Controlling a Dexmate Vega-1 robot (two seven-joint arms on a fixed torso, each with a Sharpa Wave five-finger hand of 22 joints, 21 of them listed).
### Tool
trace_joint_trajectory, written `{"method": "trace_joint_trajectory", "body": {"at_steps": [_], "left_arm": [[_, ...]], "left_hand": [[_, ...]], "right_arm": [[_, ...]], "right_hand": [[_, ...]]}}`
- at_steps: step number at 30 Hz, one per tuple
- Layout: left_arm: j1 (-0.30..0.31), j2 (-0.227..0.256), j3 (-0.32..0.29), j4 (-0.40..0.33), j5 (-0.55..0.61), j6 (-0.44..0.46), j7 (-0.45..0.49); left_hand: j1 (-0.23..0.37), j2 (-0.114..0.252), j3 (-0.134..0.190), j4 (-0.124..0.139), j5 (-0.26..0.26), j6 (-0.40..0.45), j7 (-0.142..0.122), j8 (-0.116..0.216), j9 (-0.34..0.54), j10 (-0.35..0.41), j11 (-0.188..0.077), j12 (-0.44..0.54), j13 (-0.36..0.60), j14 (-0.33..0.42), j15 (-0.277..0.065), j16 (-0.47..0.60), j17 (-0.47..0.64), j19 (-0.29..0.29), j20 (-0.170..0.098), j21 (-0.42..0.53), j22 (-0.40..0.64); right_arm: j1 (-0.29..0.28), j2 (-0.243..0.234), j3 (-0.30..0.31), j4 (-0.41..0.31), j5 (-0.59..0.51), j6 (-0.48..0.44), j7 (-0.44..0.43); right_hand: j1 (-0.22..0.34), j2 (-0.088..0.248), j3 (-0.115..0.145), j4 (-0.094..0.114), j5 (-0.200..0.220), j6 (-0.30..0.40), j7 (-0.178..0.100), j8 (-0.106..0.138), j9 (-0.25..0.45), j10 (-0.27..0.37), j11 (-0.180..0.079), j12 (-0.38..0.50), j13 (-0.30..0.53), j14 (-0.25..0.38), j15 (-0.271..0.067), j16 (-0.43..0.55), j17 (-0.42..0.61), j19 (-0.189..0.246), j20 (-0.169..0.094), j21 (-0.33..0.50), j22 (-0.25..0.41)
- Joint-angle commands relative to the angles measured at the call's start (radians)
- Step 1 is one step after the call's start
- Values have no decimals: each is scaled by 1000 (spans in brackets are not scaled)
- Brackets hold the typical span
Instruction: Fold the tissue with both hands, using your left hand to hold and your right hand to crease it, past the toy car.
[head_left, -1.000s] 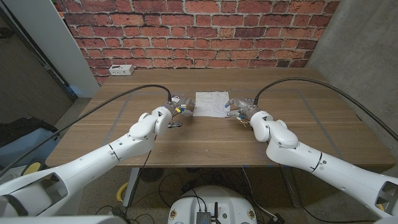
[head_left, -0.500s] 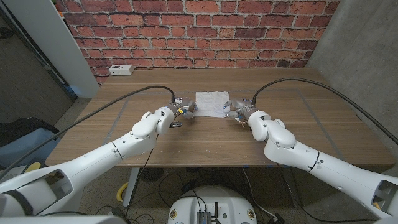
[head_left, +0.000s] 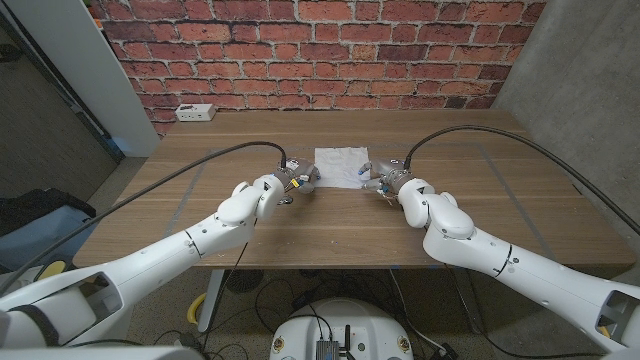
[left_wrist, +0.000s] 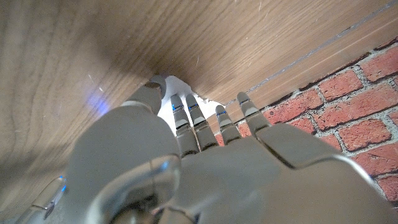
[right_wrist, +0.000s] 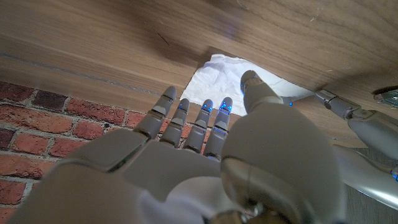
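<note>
While the tissue (head_left: 338, 165) lies unfolded mid-table, the left hand (head_left: 297, 180) and right hand (head_left: 381, 177) have edged inward to flank it, fingers spread, apparently holding nothing; folding seems about to begin.

Matt, grained brown wooden table (head_left: 330, 225); crinkled white soft-paper tissue (head_left: 339, 164); smooth grey metallic-looking hands (left_wrist: 186, 174); rough red brick wall (head_left: 330, 50).
</note>
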Motion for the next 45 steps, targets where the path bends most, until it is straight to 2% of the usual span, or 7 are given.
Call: {"method": "trace_joint_trajectory", "body": {"at_steps": [1,6,11,20,27,32,45], "left_arm": [[-17,-27,17,44,21,20,-40],[-22,-37,23,70,21,13,-15],[-17,-51,19,100,12,-1,60],[-11,-73,18,135,14,16,168],[-46,-60,16,125,-63,-20,53],[-64,-45,32,98,-58,-27,-4],[-50,-44,37,69,-13,3,2]], "left_hand": [[14,45,14,3,9,-13,7,-8,4,-7,4,-9,6,3,7,4,5,2,10,-5,6],[19,55,7,3,4,22,3,3,5,30,0,1,7,14,-4,5,3,8,6,-4,6],[23,55,-40,4,-2,210,-6,46,6,179,-9,34,8,100,-50,24,6,45,-12,-1,5],[50,91,-49,7,-1,392,29,81,14,310,-9,46,8,209,-95,36,4,86,-22,5,7],[-62,45,-117,53,-6,246,64,-6,15,193,38,-24,12,166,-48,-7,7,52,-8,-15,10],[-102,0,-155,48,-1,165,65,-33,10,125,40,-46,12,120,-37,-16,6,32,-3,-27,9],[56,20,-115,-17,3,191,12,0,8,175,-1,-16,11,149,-68,4,3,63,-9,-23,8]], "right_arm": [[5,4,1,7,-6,16,2],[6,6,1,14,-8,20,1],[-1,11,8,21,-4,25,-15],[-2,15,18,41,19,44,-23],[13,11,16,50,35,46,3],[19,7,10,55,34,53,6],[47,31,-27,139,4,122,-13]], "right_hand": [[14,5,-6,-3,8,9,2,6,2,6,2,5,5,10,-93,7,2,8,5,0,3],[29,13,-7,-6,10,20,-3,9,2,13,-9,7,6,16,-102,10,4,9,4,0,3],[44,19,-11,-9,11,47,-9,17,2,34,-16,14,6,41,-115,23,7,18,4,4,3],[56,22,-22,-9,11,63,2,19,2,49,-3,18,7,58,-123,36,14,26,1,6,4],[73,17,-31,-14,13,39,5,7,2,28,0,8,8,49,-124,36,19,17,1,1,4],[92,29,-31,-15,17,39,-6,7,2,26,-11,7,9,65,-140,49,29,10,-5,-1,4],[136,42,-39,-18,19,31,-27,5,2,23,-35,8,15,103,-159,89,62,11,-15,0,5]]}}
